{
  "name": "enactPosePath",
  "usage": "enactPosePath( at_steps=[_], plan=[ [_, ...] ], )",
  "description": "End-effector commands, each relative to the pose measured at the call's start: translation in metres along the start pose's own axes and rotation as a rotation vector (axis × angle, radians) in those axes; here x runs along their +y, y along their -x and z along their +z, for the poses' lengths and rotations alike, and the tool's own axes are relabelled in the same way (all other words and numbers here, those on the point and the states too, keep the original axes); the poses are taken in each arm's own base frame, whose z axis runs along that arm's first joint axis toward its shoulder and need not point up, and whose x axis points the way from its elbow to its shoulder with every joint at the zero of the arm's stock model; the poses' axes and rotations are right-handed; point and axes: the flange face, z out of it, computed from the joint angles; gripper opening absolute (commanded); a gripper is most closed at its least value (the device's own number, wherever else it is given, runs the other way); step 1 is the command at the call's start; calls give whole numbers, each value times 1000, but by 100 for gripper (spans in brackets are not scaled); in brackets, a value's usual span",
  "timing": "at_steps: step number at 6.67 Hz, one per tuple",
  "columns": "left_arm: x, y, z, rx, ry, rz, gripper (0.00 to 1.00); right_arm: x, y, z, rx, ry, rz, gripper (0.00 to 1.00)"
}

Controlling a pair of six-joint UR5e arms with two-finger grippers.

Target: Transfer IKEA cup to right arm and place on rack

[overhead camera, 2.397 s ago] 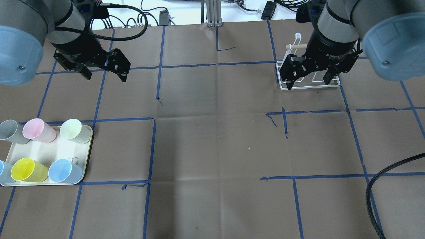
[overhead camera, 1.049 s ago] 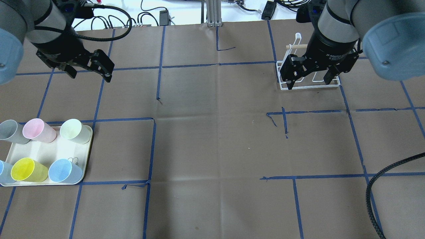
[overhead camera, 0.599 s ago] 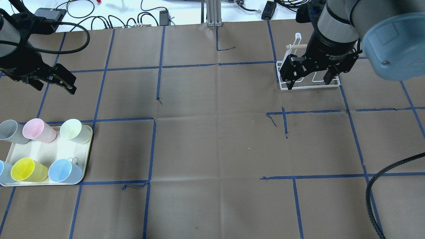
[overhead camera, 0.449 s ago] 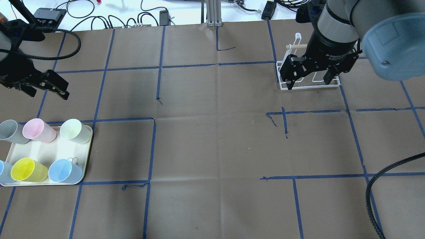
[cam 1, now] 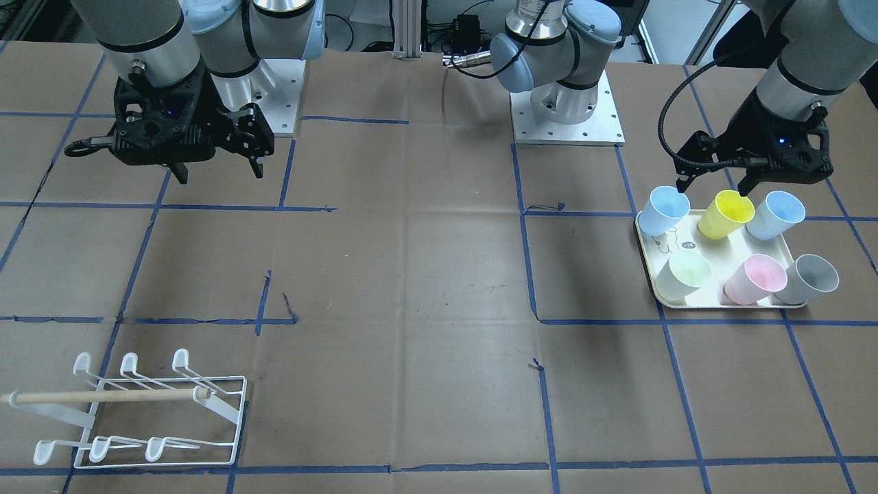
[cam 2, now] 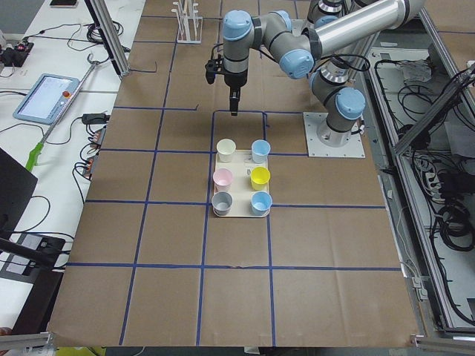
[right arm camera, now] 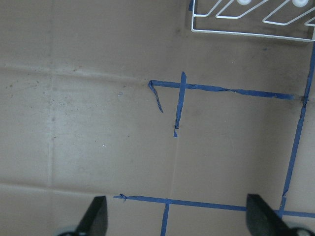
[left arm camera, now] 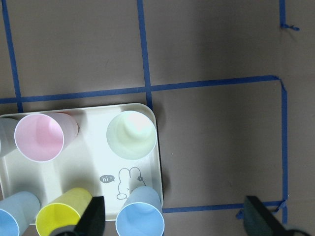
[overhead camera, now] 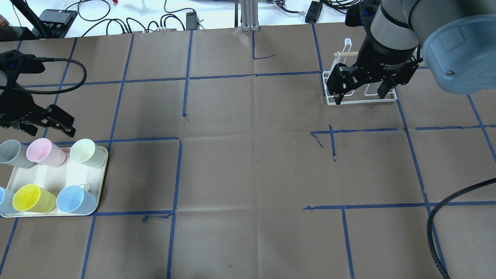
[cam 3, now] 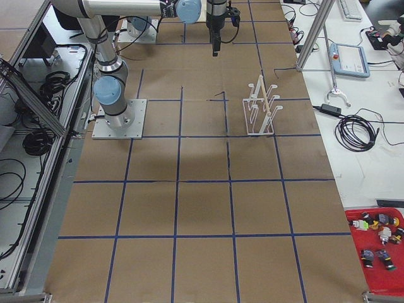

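Several plastic cups stand on a cream tray point(overhead camera: 54, 176) at the table's left: pink point(overhead camera: 42, 151), pale green point(overhead camera: 85, 152), grey point(overhead camera: 11, 153), yellow point(overhead camera: 31, 197) and blue point(overhead camera: 73, 199). My left gripper point(overhead camera: 49, 131) is open and empty, hovering above the tray. In the left wrist view the blue cup point(left arm camera: 140, 219) sits just inside one finger point(left arm camera: 93, 216). My right gripper point(overhead camera: 359, 97) is open and empty, hanging in front of the white wire rack point(overhead camera: 387, 99). The rack point(cam 1: 158, 412), with its wooden dowel, holds no cup.
Blue tape lines grid the brown paper table. A black braided cable point(overhead camera: 445, 209) loops in at the near right. The arm bases point(cam 1: 566, 116) stand at the robot's edge. A red bin point(cam 3: 379, 252) of small parts sits off the table.
My left arm has swung left and back toward the tray, from the far middle-left to just over the cups. Its jaws stayed open. My right arm has not moved.
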Motion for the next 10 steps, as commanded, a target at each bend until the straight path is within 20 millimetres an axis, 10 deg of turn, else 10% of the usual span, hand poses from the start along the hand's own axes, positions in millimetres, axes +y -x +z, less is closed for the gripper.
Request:
enactPosePath(
  at_steps=[1,4,9,10],
  plan=[
    [-9,6,46,-10,-19,-5,99,0,0,0,0,0,0,100],
    [-29,15,143,-17,-32,-7,99,0,0,0,0,0,0,100],
    [-30,16,177,-9,-2,-9,97,0,0,1,-3,1,0,100],
    [-30,16,178,-8,3,-3,82,0,0,1,-3,1,0,100]
  ],
)
